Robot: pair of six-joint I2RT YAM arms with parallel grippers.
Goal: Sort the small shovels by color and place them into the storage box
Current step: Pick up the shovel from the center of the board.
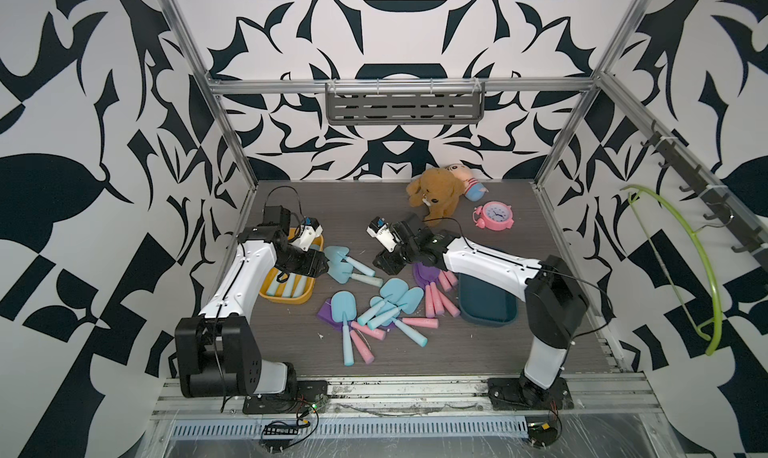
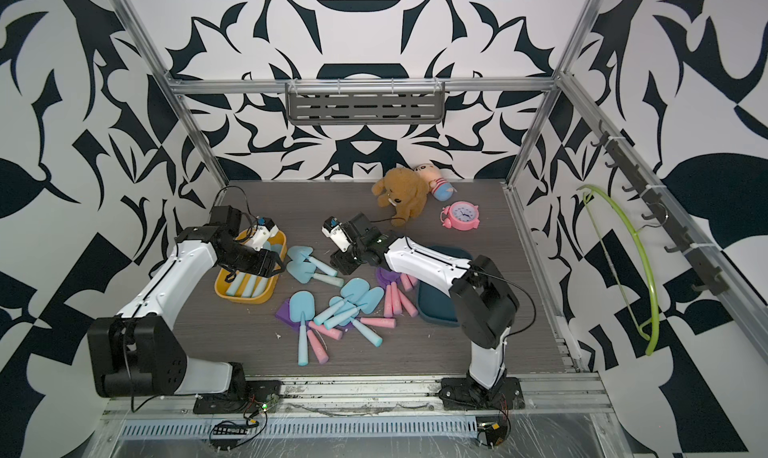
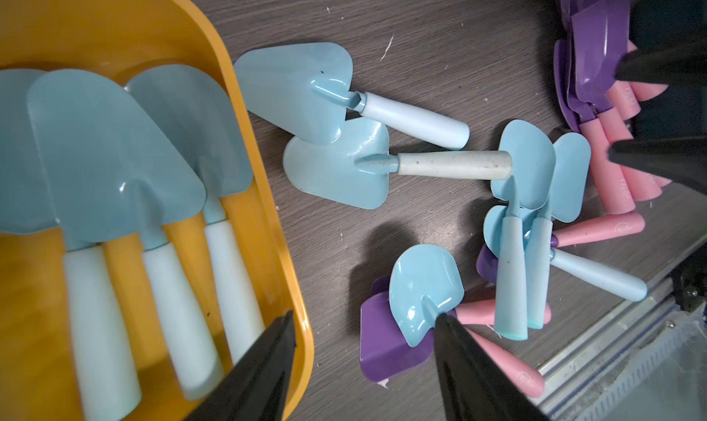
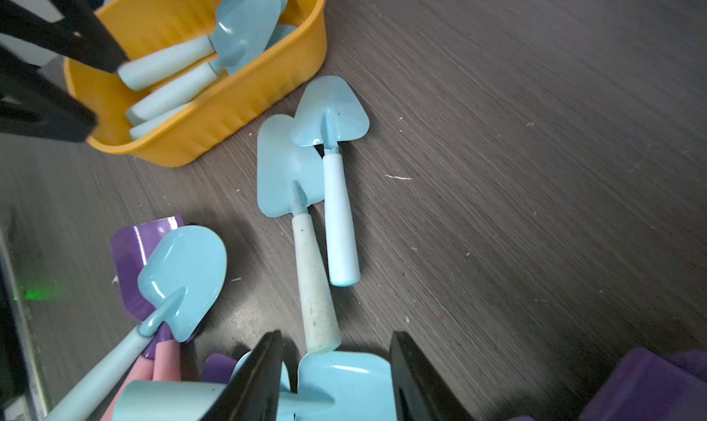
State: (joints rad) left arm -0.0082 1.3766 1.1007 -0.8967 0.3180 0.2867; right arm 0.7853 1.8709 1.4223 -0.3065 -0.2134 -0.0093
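- Left gripper [image 3: 365,314]: jaws spread, pinching nothing. In its wrist view one finger shows over the rim of the yellow box [image 3: 267,178], and the other shows over the neck of a lone blue shovel [image 3: 424,289].
- Inside the yellow box lie at least three boxed shovels [image 3: 114,151], all blue, side by side with blades pointing one way. In both top views the left gripper sits over the box edge that faces the middle of the table [image 1: 457,352].
- Just beside the yellow box lies a blue pair [image 1: 340,264]: two blue shovels on the table, blades overlapping, handles pointing away from the box. They are just ahead of the left gripper's tips and apart from them.
- Over to the right, the right gripper [image 4: 336,333] has its jaws spread and straddles a blue blade [image 4: 344,384] from above. Whether the fingers touch it I cannot tell. One handle of the blue pair ends right at that blade.
- That blade belongs to the far end of the pile [image 1: 386,310], where blue and purple shovels cross over each other at the middle front of the table.
- At the pile's left, the lone blue shovel rests on a purple blade [image 3: 382,342].
- More purple shovels [image 1: 436,298], with pink handles, lie bunched between the pile and the dark box [image 1: 486,306]. They are partly under the right arm, just beside the right gripper.
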